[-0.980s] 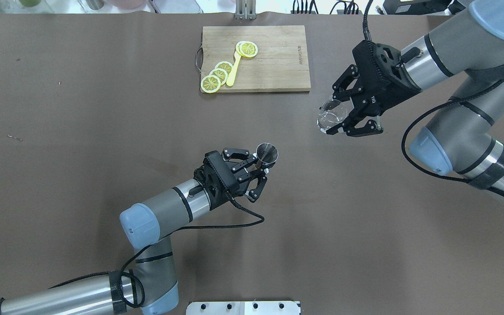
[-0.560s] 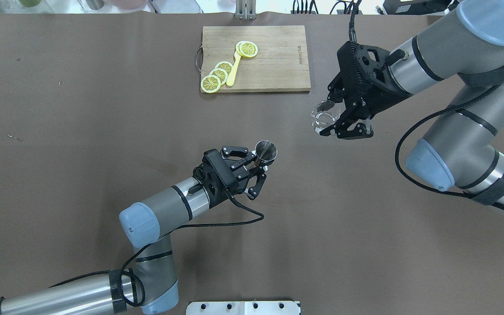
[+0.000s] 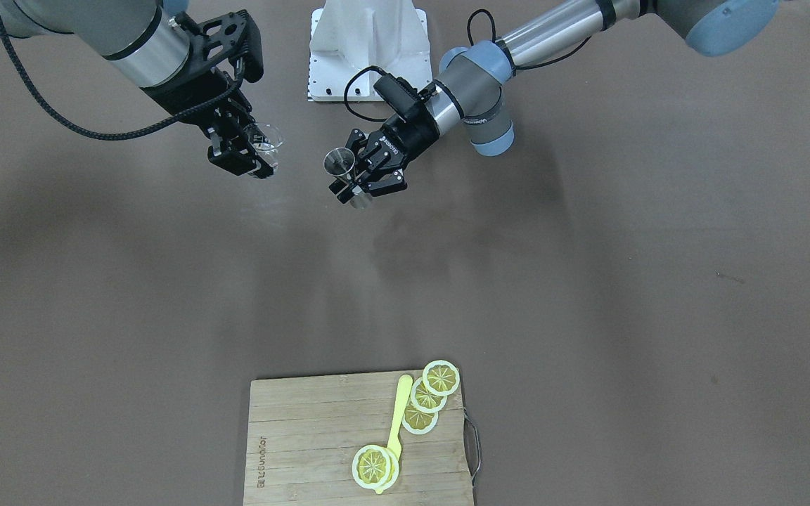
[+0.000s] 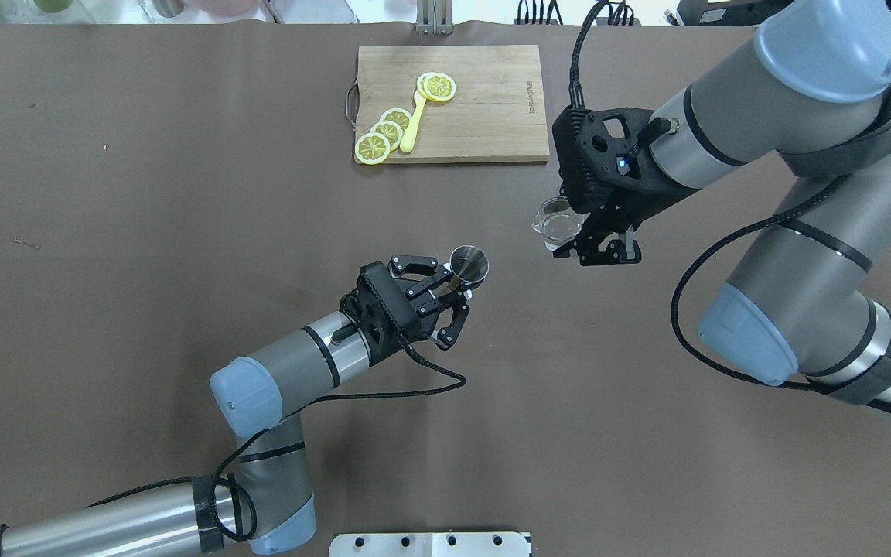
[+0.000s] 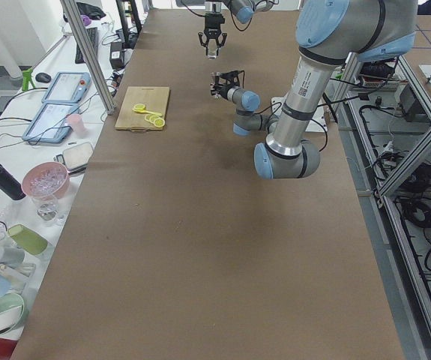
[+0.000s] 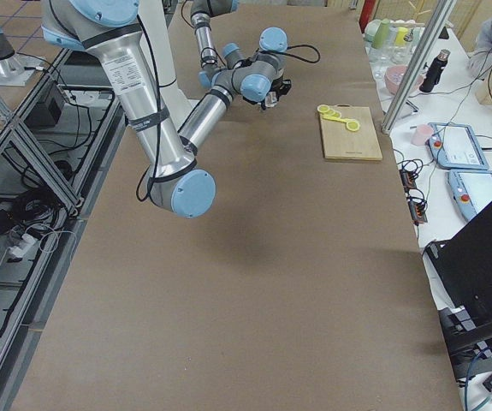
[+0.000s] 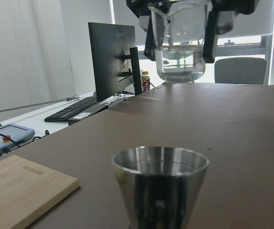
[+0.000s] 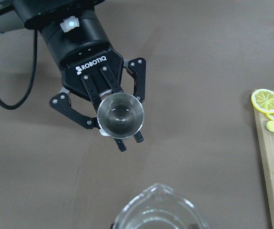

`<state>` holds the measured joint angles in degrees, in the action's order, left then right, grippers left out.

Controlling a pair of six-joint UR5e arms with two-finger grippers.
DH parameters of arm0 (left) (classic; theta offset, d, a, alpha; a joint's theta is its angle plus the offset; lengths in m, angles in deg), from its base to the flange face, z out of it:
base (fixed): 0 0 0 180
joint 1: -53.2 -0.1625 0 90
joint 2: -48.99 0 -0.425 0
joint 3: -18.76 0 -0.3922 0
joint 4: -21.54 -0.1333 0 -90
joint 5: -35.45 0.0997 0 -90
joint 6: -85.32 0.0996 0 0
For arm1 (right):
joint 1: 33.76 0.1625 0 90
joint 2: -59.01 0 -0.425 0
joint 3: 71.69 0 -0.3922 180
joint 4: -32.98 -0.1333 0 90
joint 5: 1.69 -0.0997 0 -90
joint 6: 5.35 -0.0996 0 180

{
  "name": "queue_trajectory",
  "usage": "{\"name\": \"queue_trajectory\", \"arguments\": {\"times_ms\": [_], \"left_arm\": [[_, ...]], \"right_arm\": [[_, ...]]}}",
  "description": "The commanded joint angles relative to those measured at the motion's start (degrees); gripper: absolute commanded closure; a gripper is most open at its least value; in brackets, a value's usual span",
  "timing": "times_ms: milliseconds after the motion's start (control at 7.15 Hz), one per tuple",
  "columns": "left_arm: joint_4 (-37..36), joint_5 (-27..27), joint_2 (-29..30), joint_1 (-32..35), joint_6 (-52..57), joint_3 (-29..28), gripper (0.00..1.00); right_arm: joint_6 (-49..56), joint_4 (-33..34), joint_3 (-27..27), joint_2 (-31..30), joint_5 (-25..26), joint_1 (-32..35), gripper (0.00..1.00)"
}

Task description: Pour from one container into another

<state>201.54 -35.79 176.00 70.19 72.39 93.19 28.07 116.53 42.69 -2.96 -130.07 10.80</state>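
Glass, clear and spouted, the beaker (image 4: 558, 224) hung upright above the table (image 4: 144, 271) with a little clear liquid in its bottom. We saw the right gripper (image 4: 573, 232) clamped on its sides. From the left wrist camera it sat higher than the jigger's rim and beyond it, the two vessels well apart. The steel jigger (image 4: 470, 267) stood upright with its mouth open to the ceiling, near the middle of the table. The left gripper (image 4: 457, 288) had its fingers closed around the jigger's narrow waist. The jigger's base did not touch the brown table covering. Beyond both, at the far edge from the robot, lay a bamboo cutting board (image 4: 484, 108). On it we counted several lemon slices (image 4: 384, 133) in two small groups, and a yellow spoon (image 4: 412, 128) lay between them.
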Motion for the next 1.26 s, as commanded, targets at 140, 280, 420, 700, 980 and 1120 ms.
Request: {"name": "queue_trajectory", "arguments": {"times_ms": [140, 280, 420, 700, 980, 1120], "left_arm": [[0.0, 0.1, 0.0, 0.1, 0.2, -0.1, 1.00], [-0.1, 1.0, 0.0, 0.1, 0.2, -0.1, 1.00], [-0.1, 1.0, 0.0, 0.1, 0.1, -0.1, 1.00], [-0.1, 1.2, 0.0, 0.1, 0.1, -0.1, 1.00], [-0.3, 1.2, 0.1, 0.1, 0.1, -0.1, 1.00], [-0.3, 1.2, 0.1, 0.1, 0.1, -0.1, 1.00]], "right_arm": [[10.9, 8.5, 0.7, 3.1, 1.6, -2.5, 1.00], [11.4, 10.6, 0.7, 3.8, 2.1, -2.7, 1.00], [11.7, 11.8, 0.7, 4.2, 2.3, -2.7, 1.00], [11.7, 15.9, 0.5, 5.8, 3.3, -2.8, 1.00], [11.6, 18.6, -0.4, 7.8, 4.8, -2.8, 1.00], [11.3, 18.9, -1.5, 8.9, 5.1, -2.8, 1.00]]}}
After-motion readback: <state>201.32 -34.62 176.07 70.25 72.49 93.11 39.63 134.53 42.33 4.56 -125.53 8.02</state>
